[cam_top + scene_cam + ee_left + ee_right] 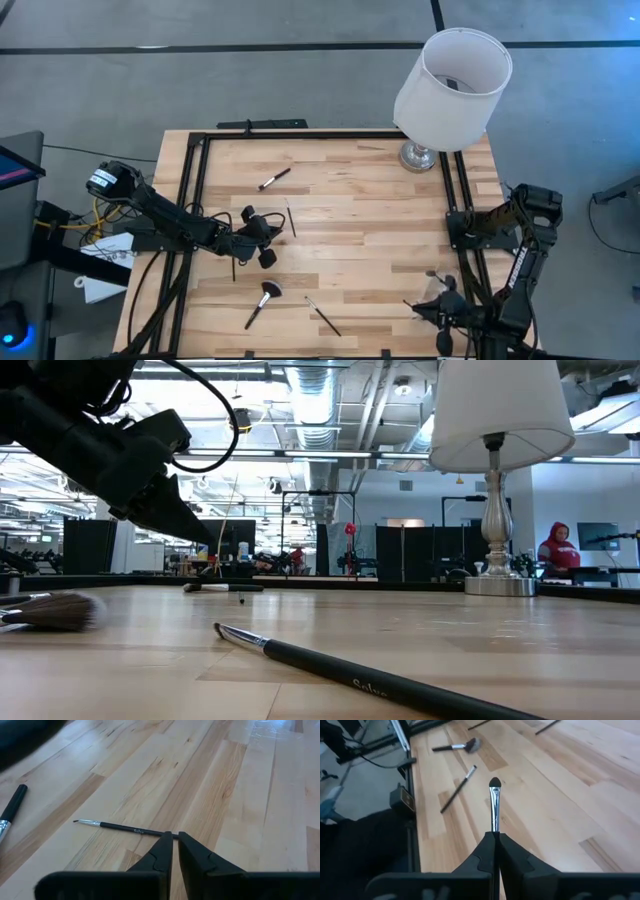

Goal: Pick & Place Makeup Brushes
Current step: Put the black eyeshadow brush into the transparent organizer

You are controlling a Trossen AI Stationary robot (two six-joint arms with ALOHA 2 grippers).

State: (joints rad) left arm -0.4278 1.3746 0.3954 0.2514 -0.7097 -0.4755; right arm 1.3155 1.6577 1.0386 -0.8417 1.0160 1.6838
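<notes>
Surface: pale butcher-block table [340, 230], planks running lengthwise, boxed in by a black rail frame [195, 190]. Grey floor around it. In the low view, an open hall behind: exposed ducts, strip lights, dark partitions, a person in a red hooded top [556, 546] at far right.

Left side: left gripper [268, 232] reaches in over the table's left half. Its fingers [162, 851] are shut on nothing, above the table; a thin liner brush [125, 828] lies crosswise on the table beyond the fingertips, fine tip to the left in the left wrist view. White lettering on this handle, too small to read.

Centre: a short brush with silver ferrule [274, 179] lies toward the far edge, well apart from the left gripper. A fluffy-headed brush [264, 301] lies near the front edge, close to the left gripper. Just right of it, a slim dark brush [323, 316]; the low view shows "Salva…" on its handle, the rest unreadable.

Right: white-shaded lamp [452, 85] on a silver base at the far right corner. Right gripper [437, 308] sits at the front right edge, fingers clenched on a silver-ferruled, dark-tipped brush [494, 802] that sticks straight out ahead.
</notes>
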